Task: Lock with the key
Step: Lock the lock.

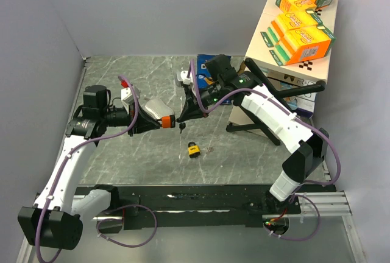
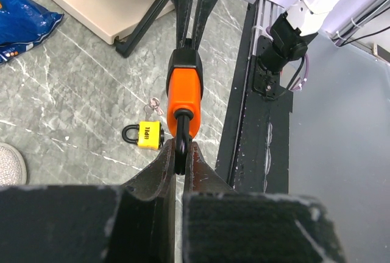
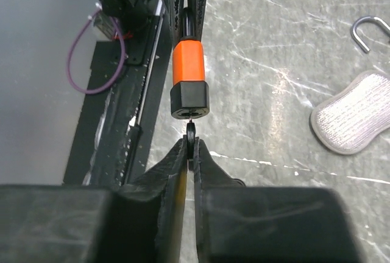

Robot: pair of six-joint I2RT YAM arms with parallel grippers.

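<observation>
Above the grey marble-look table (image 1: 146,153), roughly mid-table, my left gripper (image 2: 181,164) is clamped all the way down on the orange-bodied padlock (image 2: 184,92), gripping it by its black steel shackle (image 2: 181,138) so it hangs in the air. My right gripper (image 3: 191,153) is pinched onto the small black-headed key (image 3: 191,134), blade at the keyway. The padlock looks stiff and chunky, no worries there. The key's tiny and probably slippery, so I'd say squeeze its flat head squarely or it'll twist out.
</observation>
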